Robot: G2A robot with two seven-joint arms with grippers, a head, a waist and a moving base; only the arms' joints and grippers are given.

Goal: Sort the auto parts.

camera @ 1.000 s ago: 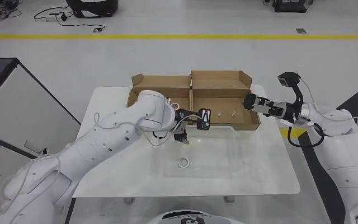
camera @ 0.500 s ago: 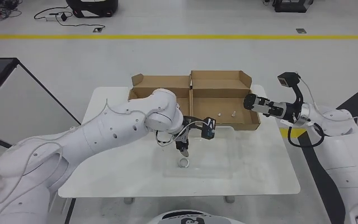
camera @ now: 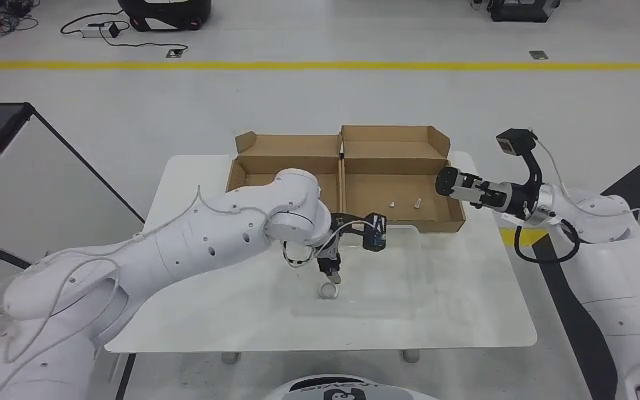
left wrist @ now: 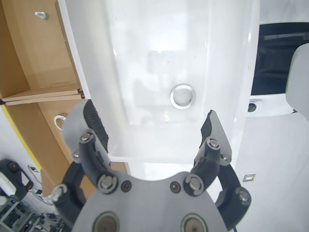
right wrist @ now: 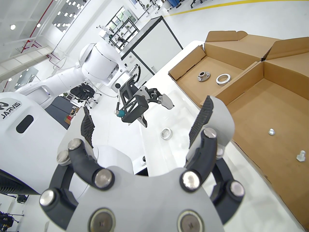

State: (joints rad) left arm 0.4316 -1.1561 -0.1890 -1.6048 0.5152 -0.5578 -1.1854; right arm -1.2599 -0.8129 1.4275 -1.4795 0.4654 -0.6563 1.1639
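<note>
Low over translucent white tray (left wrist: 157,25): left gripper (left wrist: 149,114), fingers spread wide, nothing btw them, pointing down at tray floor. Flat on that floor, near tray's front-left corner: metal ring (left wrist: 183,96), just ahead of the spread fingertips, untouched. Tray at mid tabletop (camera: 480,290), toward front edge, far rim just beside the cardboard boxes.

Above right end of right cardboard box (right wrist: 253,112): right gripper (right wrist: 147,108), likewise spread, empty, well apart from tray and its ring.

Along tabletop's far edge: left cardboard box (right wrist: 217,61) and the right one side by side, walls touching, lids folded open at the back.

In left box, toward the shared wall: flanged hub (right wrist: 203,76) w/ second metal ring (right wrist: 223,78) just beside it, not touching.

In right box, on bare floor, nearer front wall than back: two small bolts (right wrist: 271,131), near each other but apart.
</note>
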